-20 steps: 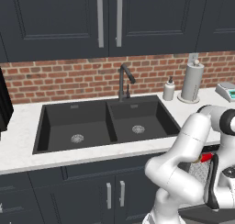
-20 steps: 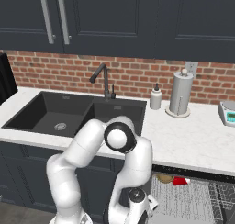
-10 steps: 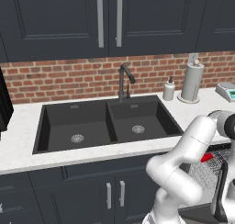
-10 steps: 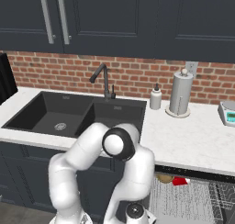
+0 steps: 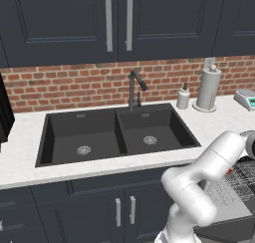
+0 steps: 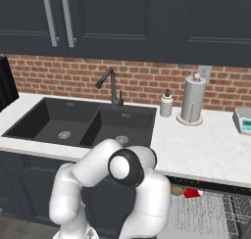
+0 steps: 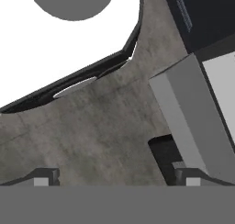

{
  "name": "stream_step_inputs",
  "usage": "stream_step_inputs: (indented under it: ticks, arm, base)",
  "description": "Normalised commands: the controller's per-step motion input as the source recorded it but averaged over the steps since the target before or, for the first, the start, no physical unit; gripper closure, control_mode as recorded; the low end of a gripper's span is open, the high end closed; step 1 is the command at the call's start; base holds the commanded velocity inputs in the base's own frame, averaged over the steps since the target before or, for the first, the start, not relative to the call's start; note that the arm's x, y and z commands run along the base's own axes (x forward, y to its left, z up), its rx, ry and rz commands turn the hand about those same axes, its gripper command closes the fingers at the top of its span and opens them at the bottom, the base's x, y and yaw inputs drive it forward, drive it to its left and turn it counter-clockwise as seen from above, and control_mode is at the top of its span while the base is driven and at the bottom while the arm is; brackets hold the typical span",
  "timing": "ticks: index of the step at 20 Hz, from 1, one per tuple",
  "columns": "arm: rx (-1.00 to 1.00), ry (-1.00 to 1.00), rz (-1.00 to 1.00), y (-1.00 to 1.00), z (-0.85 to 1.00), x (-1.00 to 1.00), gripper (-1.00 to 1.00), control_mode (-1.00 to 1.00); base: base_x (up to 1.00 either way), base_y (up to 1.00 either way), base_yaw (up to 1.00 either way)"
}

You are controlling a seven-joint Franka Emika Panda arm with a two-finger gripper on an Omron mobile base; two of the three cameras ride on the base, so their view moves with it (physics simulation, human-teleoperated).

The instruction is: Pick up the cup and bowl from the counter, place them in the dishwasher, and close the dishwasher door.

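Note:
In the right base view the red cup (image 6: 192,193) lies in the grey wire rack of the open dishwasher (image 6: 211,214), under the counter (image 6: 201,147). The tan bowl (image 6: 177,190) sits just left of it in the same rack. A speck of the red cup (image 5: 229,171) also peeks out beside my arm in the left base view, above the lowered dishwasher door (image 5: 223,207). My gripper (image 7: 115,178) is open and empty, pointing down at bare grey-brown floor. A grey slab edge (image 7: 193,122) runs close by one fingertip (image 7: 186,177).
A black double sink (image 5: 114,135) with a faucet (image 5: 133,87) is set in the counter. A soap bottle (image 6: 166,106), a paper towel roll (image 6: 191,100) and a scale (image 6: 243,121) stand at the back right. Dark cabinets (image 5: 124,214) with bar handles flank the dishwasher.
My arm has folded lower in front of the dishwasher, the elbow joint sinking and the hand dropping below both base views. The cup and bowl stay put in the rack.

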Motion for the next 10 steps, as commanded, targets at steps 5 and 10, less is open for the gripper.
stream_step_inputs:
  ticks: [5, 10]
  arm:
    - [-0.05, -0.08, 0.05, -0.14, -0.17, -0.95, -1.0, -1.0]
    - [-0.17, 0.0, 0.0, -0.27, -0.93, -0.14, -1.0, -1.0]
  base:
    - [0.0, 0.0, 0.0]
    - [0.0, 0.0, 0.0]
